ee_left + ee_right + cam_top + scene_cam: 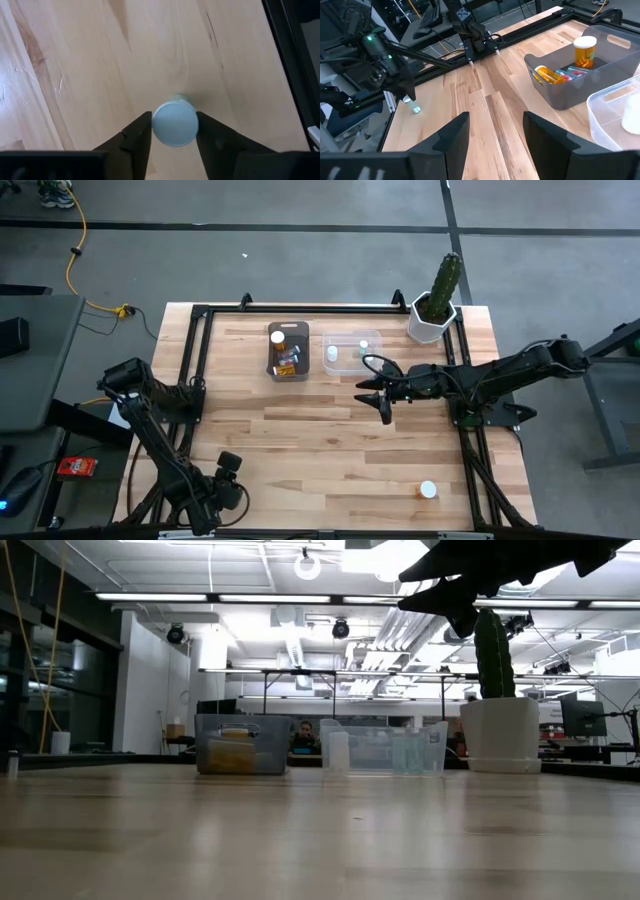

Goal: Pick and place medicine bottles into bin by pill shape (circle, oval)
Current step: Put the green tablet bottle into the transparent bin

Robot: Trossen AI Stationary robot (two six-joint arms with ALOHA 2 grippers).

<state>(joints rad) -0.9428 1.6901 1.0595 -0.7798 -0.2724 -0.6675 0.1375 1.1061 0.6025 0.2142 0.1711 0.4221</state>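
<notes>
Currently the left gripper [172, 131] sits low at the near left corner of the table [330, 440], far from the grey bin [288, 351], fingers closed against the sides of a pale bottle [175, 123] standing on the wood, so the step in hand looks like the grasp. The right gripper [383, 394] hovers spread and empty just in front of the clear bin [352, 352]. Next move, as I judge it: lift cleanly and carry to the bin matching its pill shape; one more white-capped bottle [428, 490] waits far nearer than the clear bin, toward the table's front right.
</notes>
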